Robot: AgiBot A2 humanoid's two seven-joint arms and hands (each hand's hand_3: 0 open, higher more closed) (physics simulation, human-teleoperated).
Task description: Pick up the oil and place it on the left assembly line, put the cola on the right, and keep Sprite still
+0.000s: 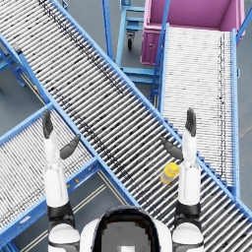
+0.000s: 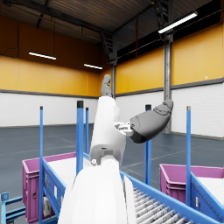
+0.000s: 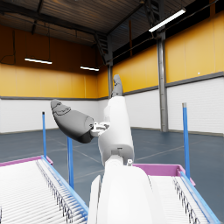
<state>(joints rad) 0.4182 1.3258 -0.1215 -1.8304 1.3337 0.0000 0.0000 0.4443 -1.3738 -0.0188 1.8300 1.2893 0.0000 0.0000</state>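
The right hand (image 1: 187, 134) is held wide and empty, its dark fingers straight and the thumb splayed toward the robot's middle. The left hand (image 1: 50, 133) mirrors it, also spread and holding nothing. The oil (image 1: 170, 173), a small rounded yellow bottle with a yellow cap, sits on the thin metal rollers of the diagonal conveyor (image 1: 98, 98). It is just beside the right forearm on the thumb side, nearer the robot than that thumb, with no finger on it. Ahead of the right hand's fingertips runs the right assembly line (image 1: 197, 74), pale close-set rollers in a blue frame, ending at a magenta box-shaped bin (image 1: 192, 15). Beneath the left hand lies the left assembly line (image 1: 19, 152), likewise ribbed and blue-railed.
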